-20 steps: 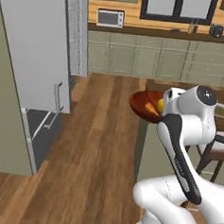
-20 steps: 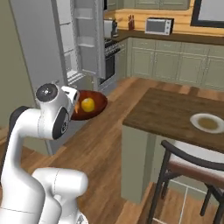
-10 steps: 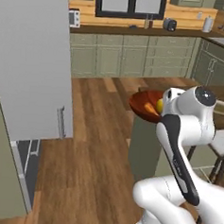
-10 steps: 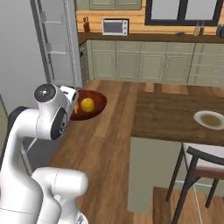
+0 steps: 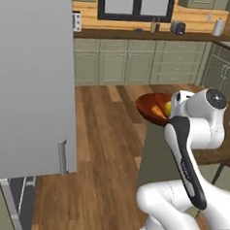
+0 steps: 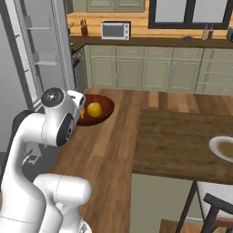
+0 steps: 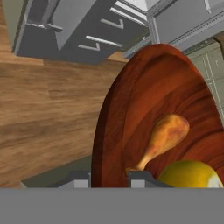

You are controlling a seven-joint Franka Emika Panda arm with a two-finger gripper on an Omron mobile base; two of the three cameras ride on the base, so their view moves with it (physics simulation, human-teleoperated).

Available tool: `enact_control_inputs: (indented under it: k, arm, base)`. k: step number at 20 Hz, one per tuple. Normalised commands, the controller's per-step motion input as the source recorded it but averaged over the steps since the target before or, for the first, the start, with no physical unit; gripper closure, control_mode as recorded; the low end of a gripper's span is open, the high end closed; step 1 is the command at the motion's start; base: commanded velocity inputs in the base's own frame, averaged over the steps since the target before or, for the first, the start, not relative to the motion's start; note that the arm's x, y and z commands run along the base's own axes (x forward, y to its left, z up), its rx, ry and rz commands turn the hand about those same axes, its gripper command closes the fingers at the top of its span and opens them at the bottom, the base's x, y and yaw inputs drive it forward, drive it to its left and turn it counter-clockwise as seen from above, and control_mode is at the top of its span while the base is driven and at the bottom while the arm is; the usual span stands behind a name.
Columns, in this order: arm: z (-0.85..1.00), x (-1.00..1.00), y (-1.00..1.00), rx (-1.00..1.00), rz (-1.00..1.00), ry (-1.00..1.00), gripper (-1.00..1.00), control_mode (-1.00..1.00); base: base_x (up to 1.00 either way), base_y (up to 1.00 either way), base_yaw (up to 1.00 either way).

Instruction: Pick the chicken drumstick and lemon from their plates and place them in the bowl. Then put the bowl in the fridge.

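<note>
The gripper (image 7: 109, 177) pinches the near rim of the bowl (image 7: 131, 96), which carries the chicken drumstick (image 7: 162, 138) and lemon (image 7: 190, 174); ahead lie open floor (image 7: 43, 109) and the fridge (image 7: 83, 26)

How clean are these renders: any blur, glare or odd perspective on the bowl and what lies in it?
Hand view: sharp, but the bowl looks stretched into a tall oval, with soft sheen on its wood grain; the drumstick and lemon read clearly. Left base view: softer, with the arm hiding much of the bowl. Right base view: even light, no harsh glare, lemon distinct.
</note>
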Motion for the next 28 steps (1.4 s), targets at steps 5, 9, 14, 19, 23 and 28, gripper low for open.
enact_control_inputs:
  k: [5, 9, 14, 19, 23, 28]
  arm:
    - [0.00, 0.00, 0.00, 0.00, 0.00, 0.00, 1.00, 1.00]
    - [0.00, 0.00, 0.00, 0.00, 0.00, 0.00, 1.00, 1.00]
    - [0.00, 0.00, 0.00, 0.00, 0.00, 0.00, 1.00, 1.00]
    - [0.00, 0.00, 0.00, 0.00, 0.00, 0.00, 1.00, 1.00]
    - [0.00, 0.00, 0.00, 0.00, 0.00, 0.00, 1.00, 1.00]
    - [0.00, 0.00, 0.00, 0.00, 0.00, 0.00, 1.00, 1.00]
  base:
    - [0.84, 0.08, 0.00]
    - [0.83, 0.16, 0.00]
    - [0.76, 0.30, 0.00]
    - [0.60, 0.39, 0.02]
    - [0.53, 0.33, 0.12]
    - [0.35, 0.04, 0.48]
